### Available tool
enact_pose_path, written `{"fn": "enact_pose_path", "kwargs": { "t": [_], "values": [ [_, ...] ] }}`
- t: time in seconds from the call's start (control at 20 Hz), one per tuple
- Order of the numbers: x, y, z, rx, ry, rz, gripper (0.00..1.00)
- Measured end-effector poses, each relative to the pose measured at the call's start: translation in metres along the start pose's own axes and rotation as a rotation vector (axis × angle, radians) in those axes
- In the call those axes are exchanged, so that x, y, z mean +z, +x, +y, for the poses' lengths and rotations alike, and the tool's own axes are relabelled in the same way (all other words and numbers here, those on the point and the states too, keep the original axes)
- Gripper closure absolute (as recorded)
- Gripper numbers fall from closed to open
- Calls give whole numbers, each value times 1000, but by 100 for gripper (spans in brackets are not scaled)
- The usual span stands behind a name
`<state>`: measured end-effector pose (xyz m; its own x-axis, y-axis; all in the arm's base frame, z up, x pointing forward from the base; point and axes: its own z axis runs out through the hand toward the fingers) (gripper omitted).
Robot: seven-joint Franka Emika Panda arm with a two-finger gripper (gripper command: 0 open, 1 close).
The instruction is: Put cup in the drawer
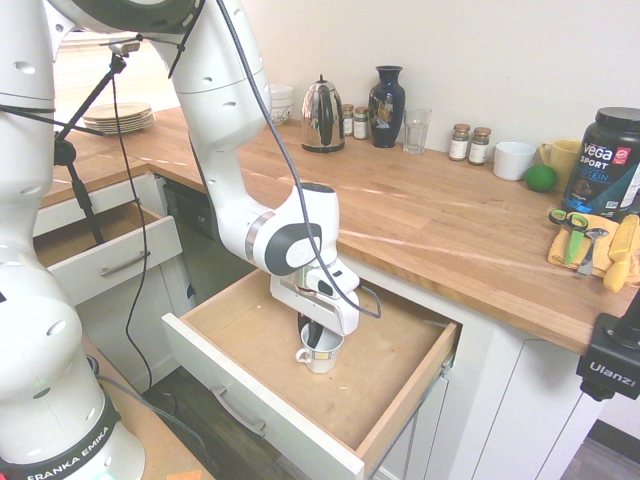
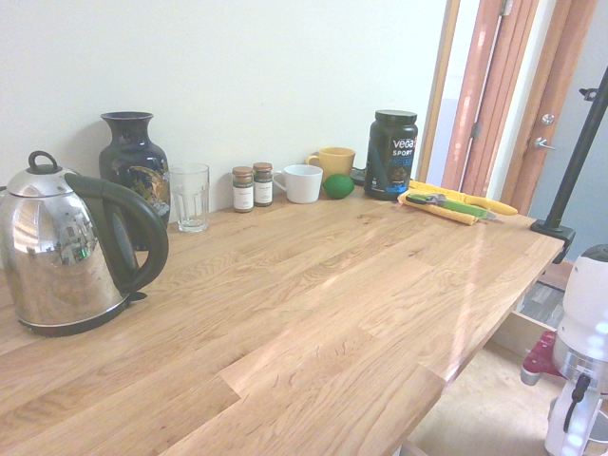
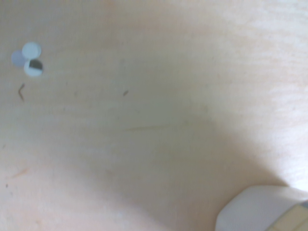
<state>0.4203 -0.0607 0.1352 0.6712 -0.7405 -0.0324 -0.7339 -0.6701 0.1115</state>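
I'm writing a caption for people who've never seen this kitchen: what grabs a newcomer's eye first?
Probably the white arm, reaching down into the open drawer, its tool at the small cup. Next, the shiny kettle, large at the second exterior view's left, beside the dark blue vase.

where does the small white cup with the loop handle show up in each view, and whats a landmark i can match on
First exterior view: small cup under the end effector, over the open drawer.
Second exterior view: only a partial rim, lower right edge.
Wrist view: partly in, bottom right corner.
Shared landmark: the drawer's light wooden interior, in all three.
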Motion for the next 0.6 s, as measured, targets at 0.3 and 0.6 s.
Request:
{"fn": "enact_pose_path", "kwargs": {
  "t": [0.3,0.6],
  "values": [
    [-2,1,-3,0,0,6,0],
    [-5,4,-4,1,1,10,0]
  ]
}}
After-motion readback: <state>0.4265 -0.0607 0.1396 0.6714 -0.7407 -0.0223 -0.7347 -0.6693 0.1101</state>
